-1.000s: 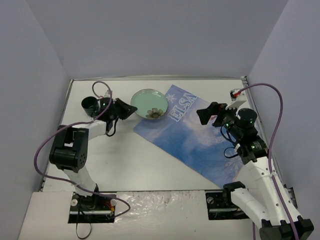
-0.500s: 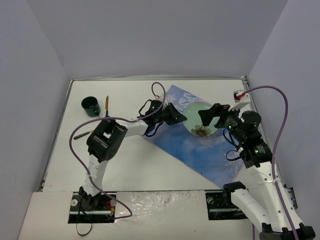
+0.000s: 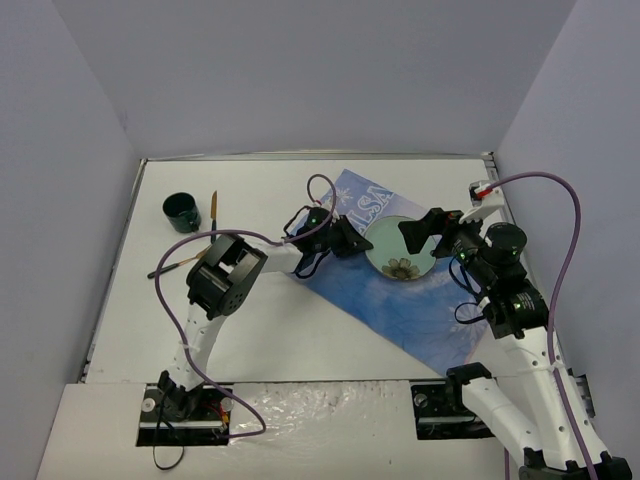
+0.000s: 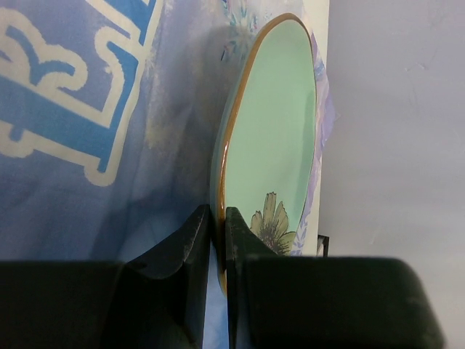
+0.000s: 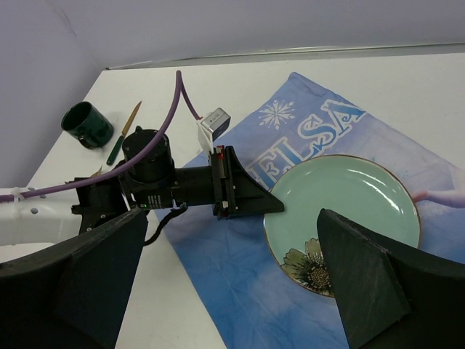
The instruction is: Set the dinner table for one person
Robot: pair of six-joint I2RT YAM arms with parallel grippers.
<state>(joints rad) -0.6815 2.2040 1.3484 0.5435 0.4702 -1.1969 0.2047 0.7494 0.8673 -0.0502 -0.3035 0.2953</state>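
Note:
A pale green plate [image 3: 402, 250] with a flower print sits on or just above the blue Elsa placemat [image 3: 400, 300], which lies askew on the white dinner table [image 3: 270, 330]. My left gripper [image 3: 358, 243] reaches far right and is shut on the plate's left rim [image 4: 221, 174]; its fingers [image 4: 195, 240] pinch the brown edge. It also shows in the right wrist view [image 5: 272, 207]. My right gripper [image 3: 425, 228] is open and empty, hovering over the plate's right side [image 5: 349, 211]. I cannot tell whether the plate fully rests on the mat.
A dark green mug [image 3: 181, 211] stands at the table's far left [image 5: 87, 125]. A wooden-handled utensil [image 3: 213, 210] lies beside it, and a dark utensil [image 3: 165, 268] lies nearer. Grey walls enclose the table on three sides.
My left gripper carried the plate from the placemat's left edge rightward onto the mat, then slightly nearer. The right gripper stayed nearly in place, open.

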